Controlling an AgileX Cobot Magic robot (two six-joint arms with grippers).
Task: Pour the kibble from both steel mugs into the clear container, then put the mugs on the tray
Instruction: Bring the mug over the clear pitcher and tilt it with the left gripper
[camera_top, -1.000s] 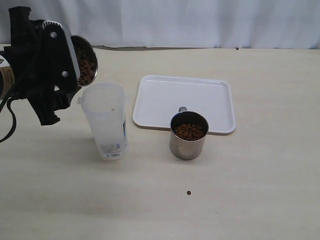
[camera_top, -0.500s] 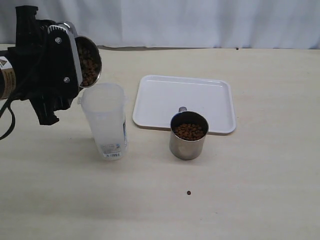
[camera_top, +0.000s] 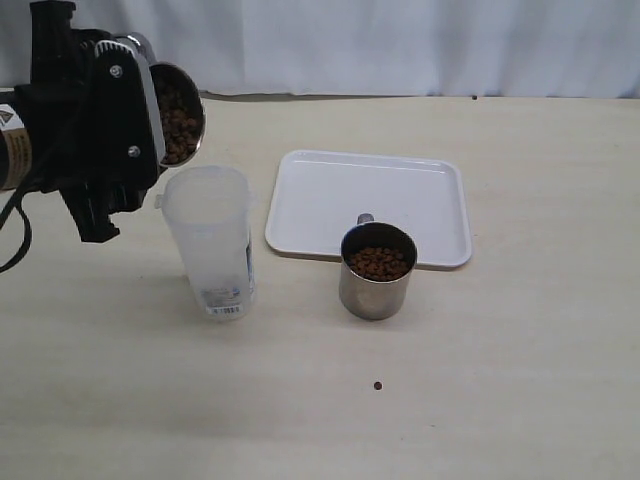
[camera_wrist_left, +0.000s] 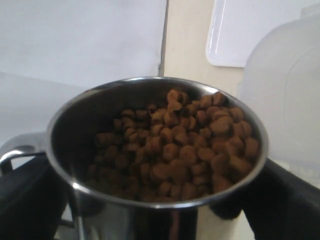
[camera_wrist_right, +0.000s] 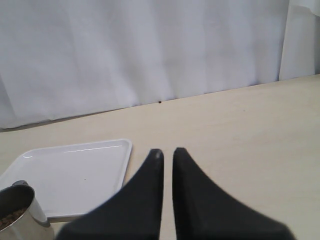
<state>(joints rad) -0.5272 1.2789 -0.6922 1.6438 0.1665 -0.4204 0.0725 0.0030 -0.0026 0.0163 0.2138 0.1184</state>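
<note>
Gripping one steel mug across its body, the left gripper has its jaws spread wide around it at about ten o'clock in the exterior view. The mug is tipped with its mouth toward the clear container, just above the rim on that container's eleven o'clock side. The black fingers hide most of the mug's wall, and the arm is cut off at the frame edge. Kibble fills the tilted mug and lies heaped toward its lower lip. The frosted wall makes the container's contents hard to make out. The second steel mug stands upright with kibble inside, at the six o'clock edge of the white tray; whether it touches the rim I cannot tell, and its handle is mostly hidden behind it. One small dark mark shows on the table at six o'clock from that mug. The right gripper, unseen from the exterior, is closed and empty.
</note>
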